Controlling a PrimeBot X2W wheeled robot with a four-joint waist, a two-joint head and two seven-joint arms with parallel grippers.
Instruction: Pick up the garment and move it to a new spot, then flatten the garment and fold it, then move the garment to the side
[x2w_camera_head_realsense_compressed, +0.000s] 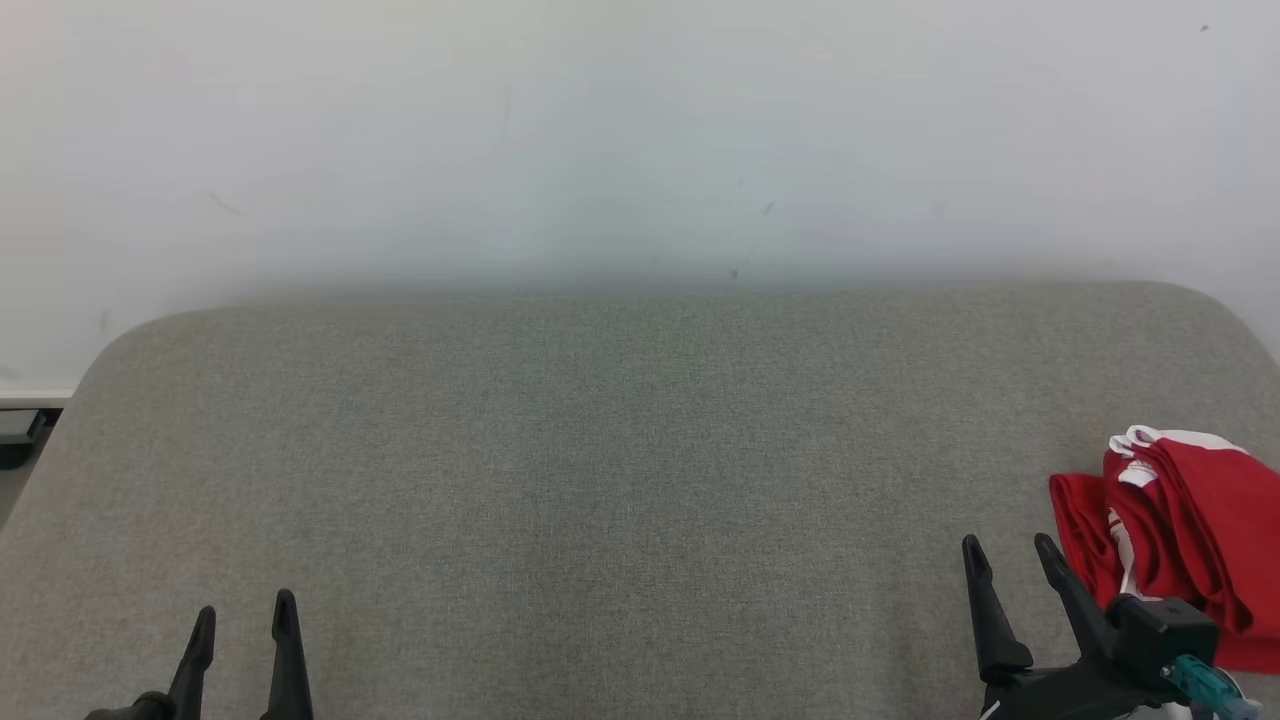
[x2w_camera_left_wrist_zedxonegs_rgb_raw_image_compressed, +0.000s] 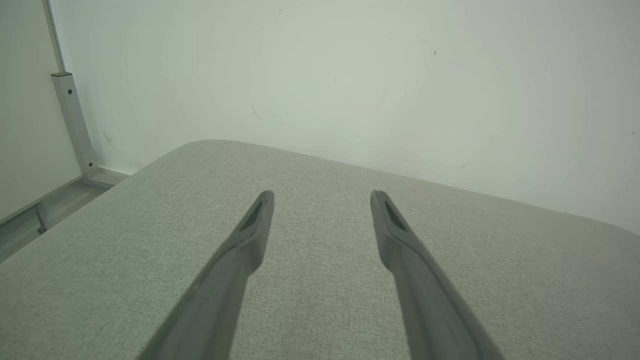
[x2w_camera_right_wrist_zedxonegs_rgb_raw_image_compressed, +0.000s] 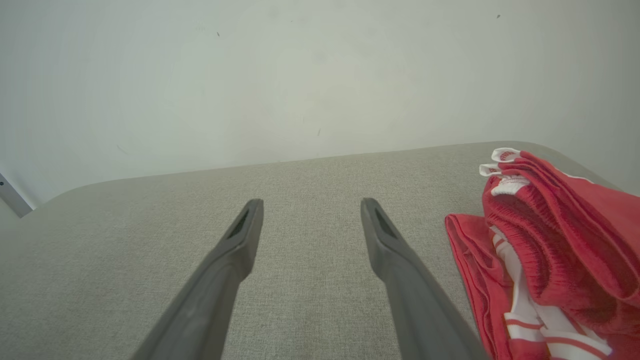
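The garment (x2w_camera_head_realsense_compressed: 1190, 530) is red with white stripes and trim, lying folded in a layered pile at the right edge of the grey fabric table (x2w_camera_head_realsense_compressed: 600, 450). In the right wrist view the garment (x2w_camera_right_wrist_zedxonegs_rgb_raw_image_compressed: 550, 250) lies just right of my fingers. My right gripper (x2w_camera_head_realsense_compressed: 1010, 555) stands open near the table's front right, just left of the garment, not touching it; the same right gripper (x2w_camera_right_wrist_zedxonegs_rgb_raw_image_compressed: 310, 210) has nothing between its fingers. At the front left, my left gripper (x2w_camera_head_realsense_compressed: 243, 615) is open over bare fabric, and the left gripper (x2w_camera_left_wrist_zedxonegs_rgb_raw_image_compressed: 321, 200) holds nothing.
A pale wall (x2w_camera_head_realsense_compressed: 640, 130) rises right behind the table's far edge. A metal frame post (x2w_camera_left_wrist_zedxonegs_rgb_raw_image_compressed: 72, 120) stands beyond the table's far left corner, with floor (x2w_camera_left_wrist_zedxonegs_rgb_raw_image_compressed: 45, 210) below it. A dark object (x2w_camera_head_realsense_compressed: 20, 430) sits on the floor left of the table.
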